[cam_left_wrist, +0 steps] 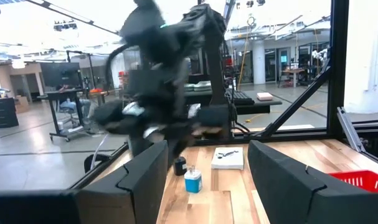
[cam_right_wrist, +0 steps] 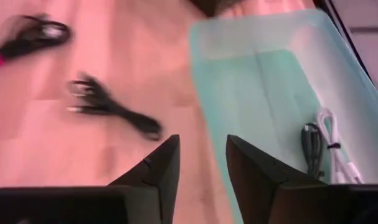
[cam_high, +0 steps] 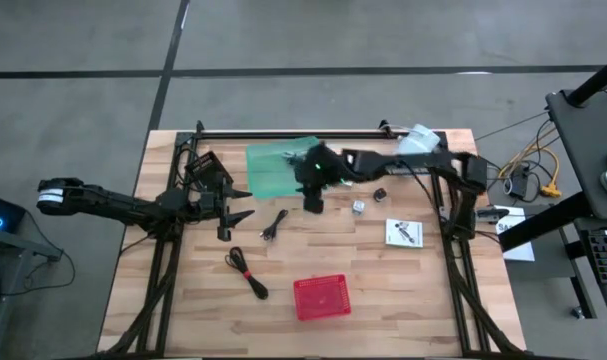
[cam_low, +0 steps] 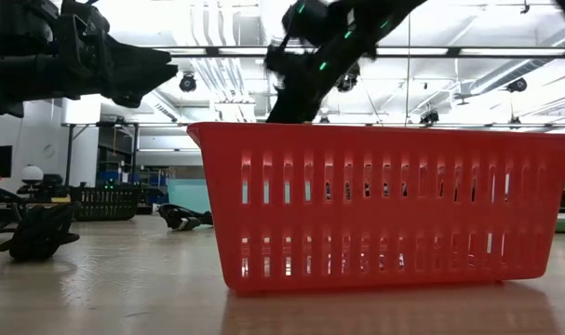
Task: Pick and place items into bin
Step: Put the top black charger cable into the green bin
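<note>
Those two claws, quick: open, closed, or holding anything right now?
Left gripper: jaws open, holding nothing.
Right gripper: jaws open, holding nothing, by the green bin.

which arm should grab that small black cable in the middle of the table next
Left, probably. The left gripper is open and sits just beside the small black cable. The right gripper, also open and empty, hangs at the edge of the green bin, slightly farther off.

Both arms (cam_high: 133, 205) matte black w/ wedge-shaped fingers (cam_right_wrist: 152, 171), green LEDs showing on the right one only.

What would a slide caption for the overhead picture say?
Right gripper hovers open by the green bin; left gripper waits open; black cables, red basket below.
</note>
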`<action>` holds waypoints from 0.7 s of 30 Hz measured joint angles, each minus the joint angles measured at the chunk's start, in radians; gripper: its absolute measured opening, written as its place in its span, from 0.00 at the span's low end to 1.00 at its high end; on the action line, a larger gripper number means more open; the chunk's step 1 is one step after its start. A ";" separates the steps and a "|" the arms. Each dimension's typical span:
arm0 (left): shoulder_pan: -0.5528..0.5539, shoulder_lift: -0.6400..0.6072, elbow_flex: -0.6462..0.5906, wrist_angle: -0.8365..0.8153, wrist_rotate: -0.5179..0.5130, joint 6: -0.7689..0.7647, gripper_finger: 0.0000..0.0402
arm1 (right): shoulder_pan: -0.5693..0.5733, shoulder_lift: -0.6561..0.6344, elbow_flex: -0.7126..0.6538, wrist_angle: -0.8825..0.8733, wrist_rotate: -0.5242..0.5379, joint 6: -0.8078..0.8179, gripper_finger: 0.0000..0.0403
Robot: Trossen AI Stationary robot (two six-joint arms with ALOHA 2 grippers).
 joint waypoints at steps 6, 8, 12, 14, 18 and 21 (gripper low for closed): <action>0.000 0.000 0.000 -0.001 0.000 0.000 0.52 | 0.118 -0.230 -0.283 0.133 0.011 0.114 0.24; 0.000 -0.001 0.000 0.000 0.000 0.000 0.52 | 0.147 -0.322 -0.395 0.202 0.006 0.141 0.22; 0.000 -0.001 0.000 0.000 0.000 0.000 0.52 | 0.171 -0.507 -0.616 0.346 0.024 0.165 0.19; 0.000 -0.001 0.000 0.000 0.000 0.000 0.52 | 0.173 -0.596 -0.721 0.422 0.036 0.166 0.18; 0.000 -0.001 0.000 0.000 0.000 0.000 0.52 | 0.168 -0.782 -0.887 0.526 0.114 0.117 0.16; 0.000 -0.002 0.000 0.001 0.000 0.000 0.52 | 0.165 -0.919 -0.972 0.533 0.173 0.078 0.15</action>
